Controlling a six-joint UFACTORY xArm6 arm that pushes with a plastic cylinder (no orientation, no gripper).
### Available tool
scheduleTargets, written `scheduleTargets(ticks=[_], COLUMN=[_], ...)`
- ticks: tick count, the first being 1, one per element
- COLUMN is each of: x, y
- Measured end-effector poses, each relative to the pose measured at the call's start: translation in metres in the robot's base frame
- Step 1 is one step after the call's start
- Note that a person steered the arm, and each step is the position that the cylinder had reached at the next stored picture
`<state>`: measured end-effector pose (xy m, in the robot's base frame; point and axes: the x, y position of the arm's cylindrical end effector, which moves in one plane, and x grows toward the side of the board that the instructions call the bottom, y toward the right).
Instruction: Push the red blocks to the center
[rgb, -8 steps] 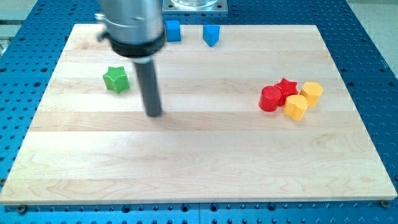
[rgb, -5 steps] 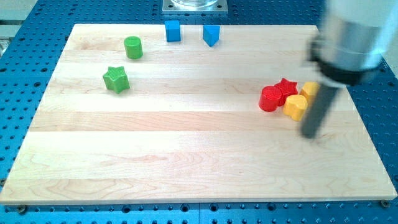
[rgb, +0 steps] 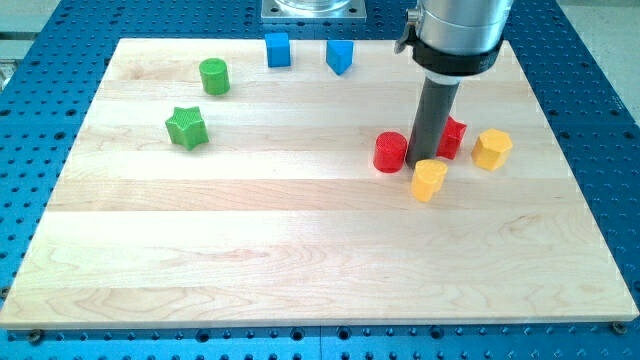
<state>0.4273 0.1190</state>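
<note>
Pincer there was none; my tip (rgb: 424, 160) had moved among the cluster, splitting it: the red cylinder (rgb: 390, 152) sat just left, the red star (rgb: 451, 137) right, yellow blocks (rgb: 429, 180) scattered. No writing showed.

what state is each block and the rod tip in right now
red cylinder: upright, left of my tip
red star: partly hidden behind the rod
yellow block: just below my tip
second yellow block: apart, at right
green star: flat, alone
green cylinder: upright
blue blocks: at top edge
my tip: on the board between the reds
</note>
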Motion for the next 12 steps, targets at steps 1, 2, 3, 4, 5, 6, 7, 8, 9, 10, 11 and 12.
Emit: scheduleTargets(ticks=[1,2,3,4,5,6,7,8,9,10,11,12], x=[0.011,0.016,0.026,0.040,-0.004,-0.028,-0.067,-0.054,-0.036,-0.014,-0.020,-0.036], y=[-0.076,-0.073,-0.118,-0.046,-0.006,0.012,0.046,0.115,0.146,0.110,0.037,0.054])
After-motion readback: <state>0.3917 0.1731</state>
